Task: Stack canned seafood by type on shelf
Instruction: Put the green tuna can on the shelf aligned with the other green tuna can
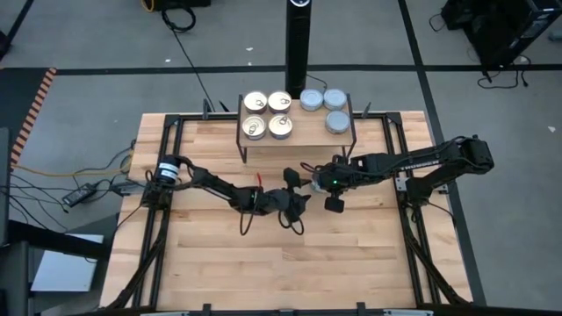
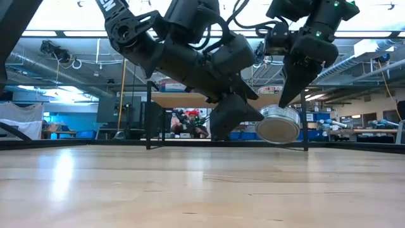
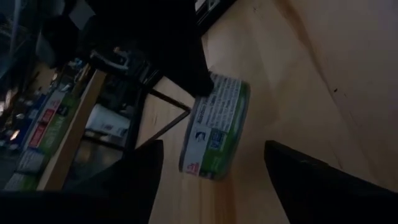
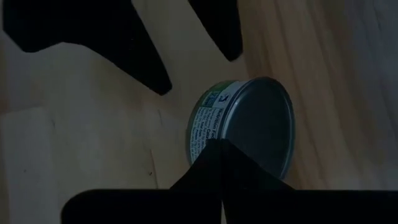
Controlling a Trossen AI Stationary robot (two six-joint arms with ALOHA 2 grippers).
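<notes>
Right claw (image 2: 292, 95): closed on the rim of blue-grey tin (image 2: 278, 123), held tilted above the worktop (image 1: 351, 254), before the shelf (image 1: 299, 133) | Left claw (image 3: 211, 180): open, just beside | Risk: edge pinch; tin could slip out.

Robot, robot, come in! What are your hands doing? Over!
Right gripper shut on tilted tin, above table. Left gripper open beside it. Seven tins on shelf. Nothing blocking.

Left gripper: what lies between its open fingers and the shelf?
One tin, tilted and held by the right gripper; the left wrist view shows it.
</notes>
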